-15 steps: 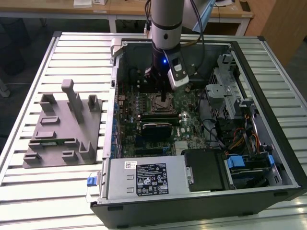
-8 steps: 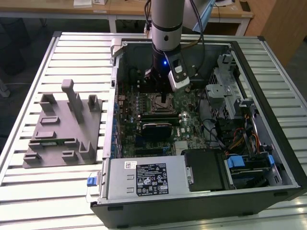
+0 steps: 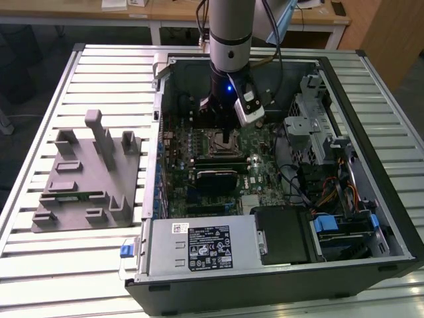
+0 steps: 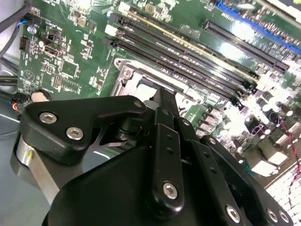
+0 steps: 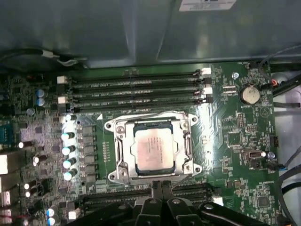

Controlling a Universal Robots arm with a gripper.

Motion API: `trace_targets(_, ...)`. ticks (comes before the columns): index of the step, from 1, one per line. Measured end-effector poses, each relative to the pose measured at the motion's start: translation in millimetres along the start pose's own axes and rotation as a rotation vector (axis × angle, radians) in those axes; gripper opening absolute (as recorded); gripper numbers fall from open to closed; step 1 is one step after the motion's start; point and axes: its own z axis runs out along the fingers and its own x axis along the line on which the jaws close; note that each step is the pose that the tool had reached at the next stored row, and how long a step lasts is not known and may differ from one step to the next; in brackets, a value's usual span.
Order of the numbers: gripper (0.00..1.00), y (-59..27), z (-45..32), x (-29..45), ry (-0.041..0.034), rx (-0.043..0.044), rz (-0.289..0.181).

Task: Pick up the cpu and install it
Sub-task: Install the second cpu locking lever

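The cpu (image 5: 153,149) lies flat inside the socket (image 5: 151,146) on the motherboard (image 5: 235,136), just beyond the gripper (image 5: 161,189), apart from its tips; the black fingers (image 4: 165,141) sit pressed together, grasping nothing

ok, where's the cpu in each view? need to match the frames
Exterior view: cpu itself too small to make out; its socket frame sits mid-motherboard, just under the gripper.
First wrist view: cpu lies flat inside the socket frame, near the picture's centre.
Second wrist view: the gripper covers the socket's middle; cpu hidden.
Shared landmark: the silver socket frame.
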Motion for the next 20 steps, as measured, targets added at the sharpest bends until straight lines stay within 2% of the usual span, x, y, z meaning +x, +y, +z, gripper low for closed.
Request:
trace_targets(8, 0.11, -9.7, 0.8, 0.6, 0.0, -0.0002, -0.002)
trace_targets(12, 0.11, -10.8, 2.5, 1.7, -0.0005, 0.0008, 0.015)
trace_targets(17, 0.11, -11.3, 3.3, 7.6, -0.0007, 0.001, 0.02)
trace_targets(20, 0.11, -11.4, 3.2, 7.7, -0.0006, 0.0012, 0.02)
